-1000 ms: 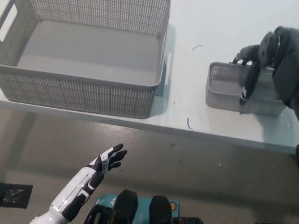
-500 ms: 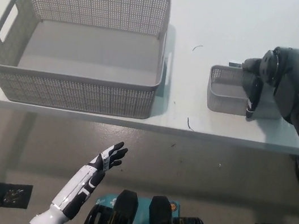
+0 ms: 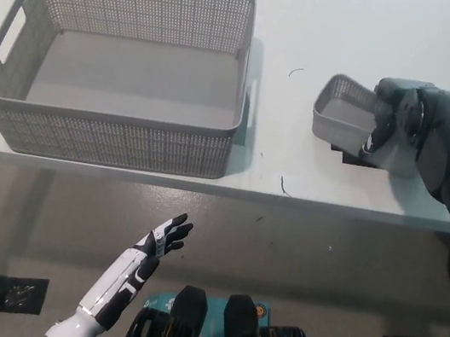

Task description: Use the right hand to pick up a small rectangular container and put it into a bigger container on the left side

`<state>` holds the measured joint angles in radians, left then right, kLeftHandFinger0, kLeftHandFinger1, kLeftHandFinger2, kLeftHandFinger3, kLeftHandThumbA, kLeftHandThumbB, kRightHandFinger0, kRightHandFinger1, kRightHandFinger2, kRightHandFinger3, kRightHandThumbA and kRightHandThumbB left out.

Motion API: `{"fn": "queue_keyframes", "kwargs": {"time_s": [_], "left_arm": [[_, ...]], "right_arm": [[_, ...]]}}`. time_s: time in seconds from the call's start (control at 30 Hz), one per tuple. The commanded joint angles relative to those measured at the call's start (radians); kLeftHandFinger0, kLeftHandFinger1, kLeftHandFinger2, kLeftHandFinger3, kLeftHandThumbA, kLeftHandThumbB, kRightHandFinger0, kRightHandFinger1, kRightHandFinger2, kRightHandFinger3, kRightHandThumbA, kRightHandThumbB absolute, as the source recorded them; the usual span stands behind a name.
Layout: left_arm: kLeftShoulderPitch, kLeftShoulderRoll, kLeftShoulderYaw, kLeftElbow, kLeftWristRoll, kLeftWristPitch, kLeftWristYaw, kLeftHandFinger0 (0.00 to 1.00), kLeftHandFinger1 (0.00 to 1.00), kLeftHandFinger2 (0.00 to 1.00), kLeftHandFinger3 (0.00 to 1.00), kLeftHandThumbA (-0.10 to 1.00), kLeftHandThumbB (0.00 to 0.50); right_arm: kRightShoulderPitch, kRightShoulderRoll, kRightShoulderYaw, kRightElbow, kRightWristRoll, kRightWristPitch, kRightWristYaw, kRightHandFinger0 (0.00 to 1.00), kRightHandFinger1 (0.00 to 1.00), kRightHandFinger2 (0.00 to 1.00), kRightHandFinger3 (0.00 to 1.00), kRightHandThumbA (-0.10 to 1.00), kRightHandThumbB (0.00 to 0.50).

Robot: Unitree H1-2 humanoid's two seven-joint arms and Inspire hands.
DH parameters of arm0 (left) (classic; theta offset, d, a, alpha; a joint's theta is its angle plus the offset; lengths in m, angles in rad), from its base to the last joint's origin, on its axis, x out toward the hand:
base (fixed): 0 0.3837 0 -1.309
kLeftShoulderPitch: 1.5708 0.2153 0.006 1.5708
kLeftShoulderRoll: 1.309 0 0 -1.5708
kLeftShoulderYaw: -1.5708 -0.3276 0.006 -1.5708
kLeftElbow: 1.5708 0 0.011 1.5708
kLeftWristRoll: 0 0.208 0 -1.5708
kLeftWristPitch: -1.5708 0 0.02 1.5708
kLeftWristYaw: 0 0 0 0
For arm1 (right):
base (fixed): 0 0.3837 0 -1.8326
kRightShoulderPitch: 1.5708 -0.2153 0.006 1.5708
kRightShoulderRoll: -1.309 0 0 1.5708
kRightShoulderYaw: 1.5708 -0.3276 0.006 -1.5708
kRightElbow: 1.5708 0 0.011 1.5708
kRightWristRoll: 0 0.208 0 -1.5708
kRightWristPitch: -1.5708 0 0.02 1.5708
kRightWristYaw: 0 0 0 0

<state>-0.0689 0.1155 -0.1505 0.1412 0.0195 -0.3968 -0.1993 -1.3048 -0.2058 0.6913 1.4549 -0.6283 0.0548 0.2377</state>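
At the far left of the white table (image 3: 317,28) stands a large grey basket (image 3: 111,128) with perforated walls and a slot handle in each short side. It sits upright, its long front wall running close along the table's near edge, and its inside shows only a bare grey floor.

Below the table edge, over the grey floor (image 3: 319,279), the white left hand (image 3: 163,240) hangs in the lower left of the view. It holds nothing; its dark fingers (image 3: 178,232) are spread and point up and to the right, well apart from the basket and from everything on the table.

To the right of the basket, two thin dark marks lie on the table surface, one near the basket's upper right corner and one near the table's front edge.

Further right is the small grey basket (image 3: 341,119), also perforated. It is tilted, its right end raised and its open mouth turned up and to the left, with a dark shadow beneath its right part. It is well apart from the large basket.

The black right hand (image 3: 393,119) is closed on the small basket's right end, fingers wrapped over the rim, and the black arm runs off toward the lower right.
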Motion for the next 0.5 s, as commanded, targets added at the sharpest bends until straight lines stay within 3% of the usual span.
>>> {"fn": "queue_keyframes", "kwargs": {"time_s": [0.0, 0.03, 0.07, 0.1, 0.17, 0.23, 0.37, 0.47], "left_arm": [[-0.045, 0.014, 0.012, -0.008, 0.017, -0.036, 0.006, 1.0, 1.0, 1.0, 1.0, 1.0, 0.366], [-0.048, 0.013, 0.014, -0.007, 0.014, -0.035, 0.006, 1.0, 1.0, 1.0, 1.0, 1.0, 0.355], [-0.048, 0.013, 0.015, -0.007, 0.013, -0.036, 0.007, 1.0, 1.0, 1.0, 1.0, 1.0, 0.354], [-0.049, 0.011, 0.017, -0.002, 0.008, -0.041, 0.008, 1.0, 1.0, 1.0, 1.0, 1.0, 0.336], [-0.046, 0.01, 0.024, -0.005, 0.012, -0.031, 0.016, 1.0, 1.0, 1.0, 1.0, 1.0, 0.343], [-0.041, 0.011, 0.027, -0.021, 0.014, -0.01, 0.019, 1.0, 1.0, 1.0, 1.0, 1.0, 0.345], [-0.049, 0.018, 0.035, -0.02, 0.0, -0.011, 0.014, 1.0, 1.0, 1.0, 1.0, 1.0, 0.334], [-0.062, 0.021, 0.041, -0.011, 0.011, -0.013, 0.018, 1.0, 1.0, 1.0, 1.0, 1.0, 0.346]], "right_arm": [[-0.132, -0.06, -0.116, -0.034, 0.074, -0.182, -0.402, 0.03, 0.21, 0.44, 0.26, -0.1, 0.223], [-0.155, -0.064, -0.13, -0.038, 0.084, -0.194, -0.399, 0.02, 0.31, 0.61, 0.23, -0.1, 0.179], [-0.169, -0.066, -0.141, -0.042, 0.09, -0.202, -0.396, 0.03, 0.37, 0.7, 0.28, -0.1, 0.162], [-0.196, -0.069, -0.166, -0.048, 0.106, -0.213, -0.394, 0.02, 0.42, 0.78, 0.47, -0.1, 0.153], [-0.239, -0.082, -0.21, -0.073, 0.127, -0.268, -0.424, 0.01, 0.43, 0.81, 0.76, -0.1, 0.147], [-0.269, -0.087, -0.229, -0.09, 0.125, -0.268, -0.43, 0.04, 0.5, 0.86, 0.91, -0.1, 0.137], [-0.322, -0.094, -0.27, -0.123, 0.12, -0.281, -0.443, 0.03, 0.47, 0.78, 0.82, -0.1, 0.192], [-0.362, -0.104, -0.294, -0.192, 0.113, -0.311, -0.423, 0.0, 0.44, 0.75, 0.84, -0.1, 0.185]]}}
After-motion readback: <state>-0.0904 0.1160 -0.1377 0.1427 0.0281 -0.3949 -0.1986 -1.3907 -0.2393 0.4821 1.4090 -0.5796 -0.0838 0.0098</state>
